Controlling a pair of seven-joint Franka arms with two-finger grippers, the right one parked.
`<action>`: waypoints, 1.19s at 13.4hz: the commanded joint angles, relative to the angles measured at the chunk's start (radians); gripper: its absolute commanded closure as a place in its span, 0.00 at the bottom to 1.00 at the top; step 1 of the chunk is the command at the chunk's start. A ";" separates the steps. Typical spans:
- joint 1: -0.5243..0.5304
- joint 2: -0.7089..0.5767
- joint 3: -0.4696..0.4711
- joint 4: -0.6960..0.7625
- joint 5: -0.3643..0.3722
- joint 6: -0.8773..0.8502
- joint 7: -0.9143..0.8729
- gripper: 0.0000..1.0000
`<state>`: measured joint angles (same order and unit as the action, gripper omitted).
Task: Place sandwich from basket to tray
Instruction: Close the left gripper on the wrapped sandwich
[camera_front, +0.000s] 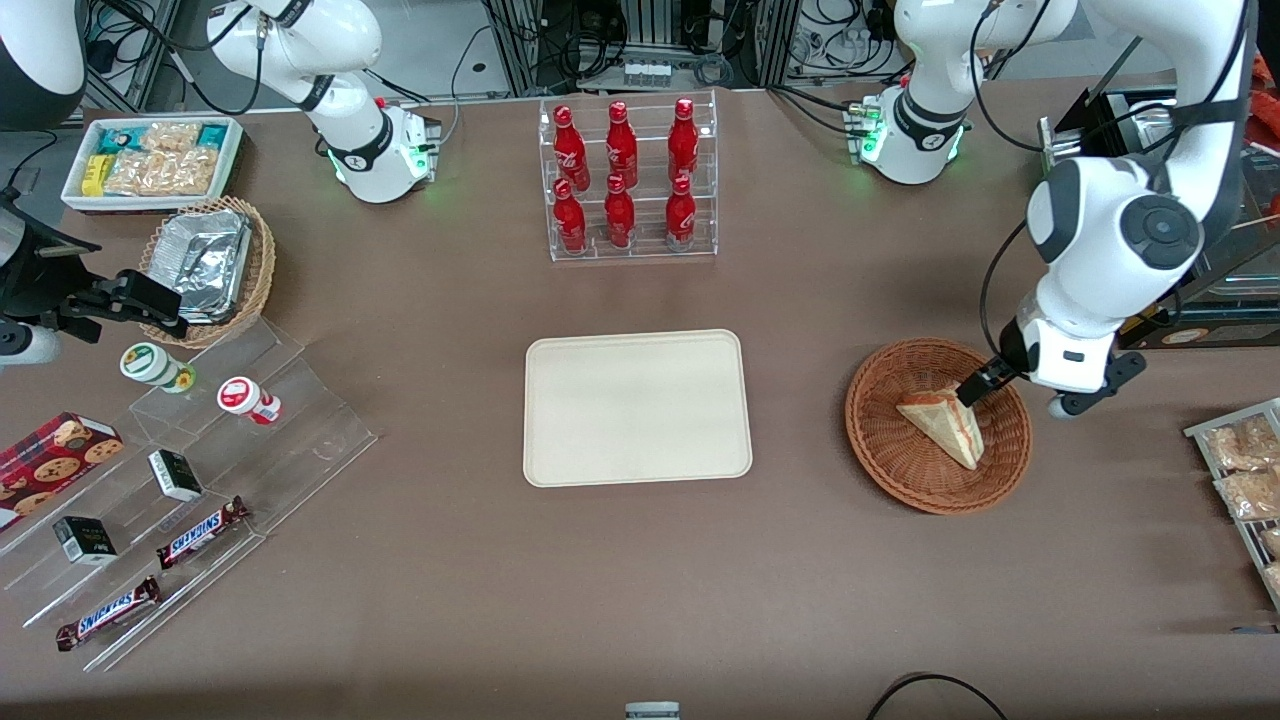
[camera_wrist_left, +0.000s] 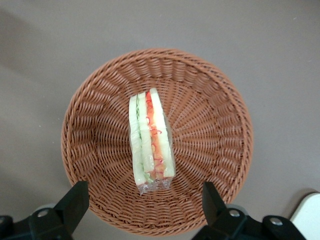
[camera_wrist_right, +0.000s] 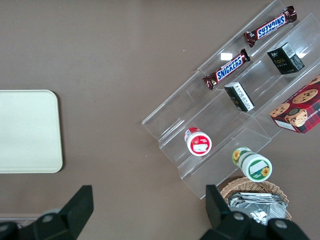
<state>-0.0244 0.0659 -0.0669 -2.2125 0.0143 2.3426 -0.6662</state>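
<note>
Sandwich (camera_wrist_left: 150, 142) in basket (camera_wrist_left: 220, 125), under spread hand (camera_wrist_left: 145, 205).

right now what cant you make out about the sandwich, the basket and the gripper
- Front view: the gripper is mostly hidden by the arm's wrist, so only one dark finger shows, at the sandwich.
- Front view: whether that finger touches the sandwich cannot be told.
- Left wrist view: the gripper is cut off by the frame edge, and hides part of the rim of the basket.
</note>
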 joint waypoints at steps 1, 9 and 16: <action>-0.006 0.043 -0.002 -0.009 0.004 0.059 -0.084 0.00; -0.005 0.127 -0.011 -0.027 0.004 0.149 -0.104 0.00; 0.003 0.192 -0.011 -0.019 0.001 0.179 -0.148 0.39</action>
<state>-0.0232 0.2532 -0.0772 -2.2344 0.0143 2.5044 -0.7677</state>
